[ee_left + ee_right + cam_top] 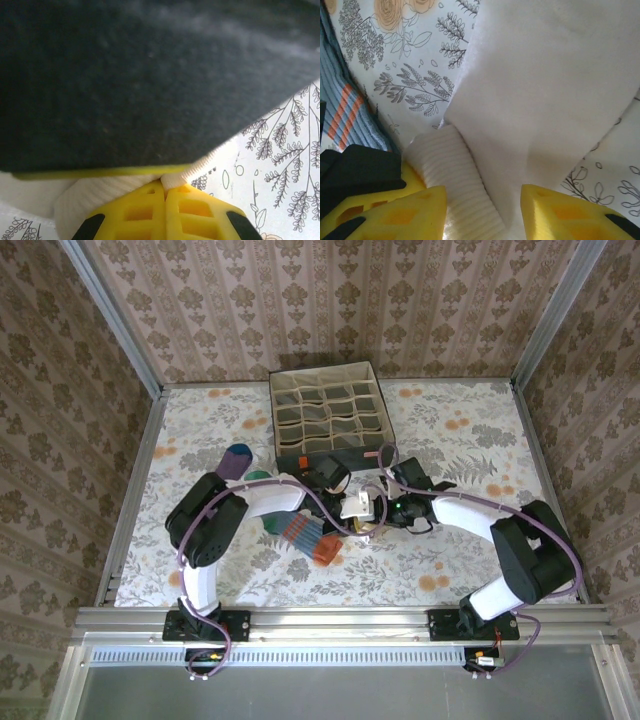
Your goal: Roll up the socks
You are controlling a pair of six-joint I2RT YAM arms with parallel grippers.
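At table centre, from above: left arm (262, 502) and right arm (465, 510) converged on the white sock (357, 506), just in front of the grey compartment box (328, 412). Striped sock (300, 532) under the left arm, orange cuff toward the near edge. Purple sock (236, 460) farther left, apart. Step in hand, by judgement: starting the roll at the cuff.

From the left wrist: left gripper (164, 186) clenched on the ribbed cuff of the white sock, yellow fingers tip to tip with fabric pinched between. Dark felt-like surface (150, 75) overhead, identity unclear. Hold this pinch firm as the anchor.

From the right wrist: right gripper (482, 200) released, jaws apart, straddling the ribbed cuff. Smooth flat body of the sock spread beyond, over the flower-printed tablecloth (415, 75). Re-grip square across the cuff, keep tension even, roll tight. Soft knit, likely to slacken or unroll if let loose.
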